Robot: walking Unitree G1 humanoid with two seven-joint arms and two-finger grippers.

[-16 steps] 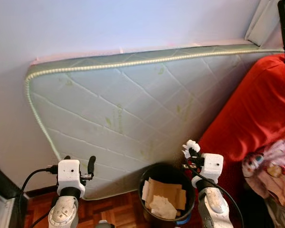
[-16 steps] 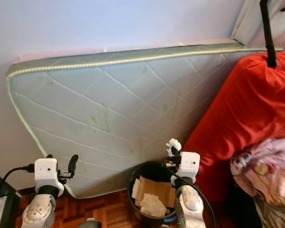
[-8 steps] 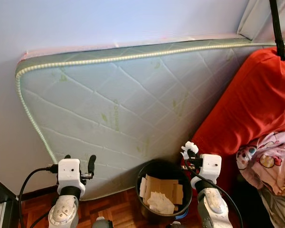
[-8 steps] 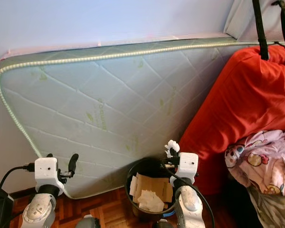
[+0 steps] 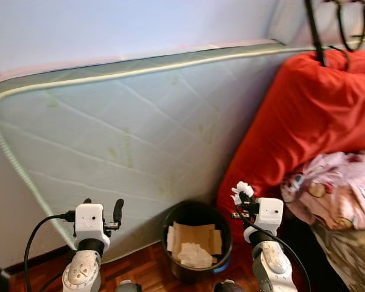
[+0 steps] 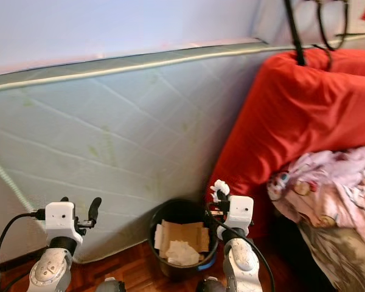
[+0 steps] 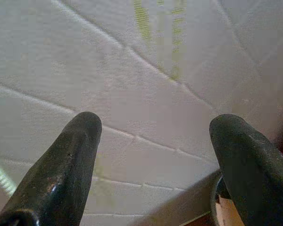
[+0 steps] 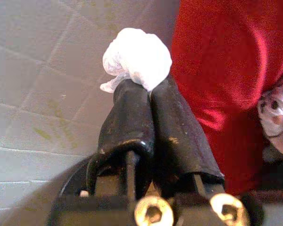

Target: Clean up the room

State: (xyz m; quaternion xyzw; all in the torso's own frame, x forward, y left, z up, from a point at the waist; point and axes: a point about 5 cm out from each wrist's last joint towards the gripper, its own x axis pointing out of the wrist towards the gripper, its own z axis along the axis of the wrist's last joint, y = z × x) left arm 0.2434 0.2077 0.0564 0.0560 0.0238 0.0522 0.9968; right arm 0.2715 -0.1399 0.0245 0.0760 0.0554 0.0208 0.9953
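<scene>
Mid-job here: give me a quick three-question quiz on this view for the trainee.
1. True or false: the right gripper is shut on a crumpled white tissue.
2. What lies in the black bin? A) cardboard and paper B) bottles C) socks
3. Fill in: the left gripper has its fingers ____, facing the pale green mattress.

Key: 1 true. 2 A. 3 open.
</scene>
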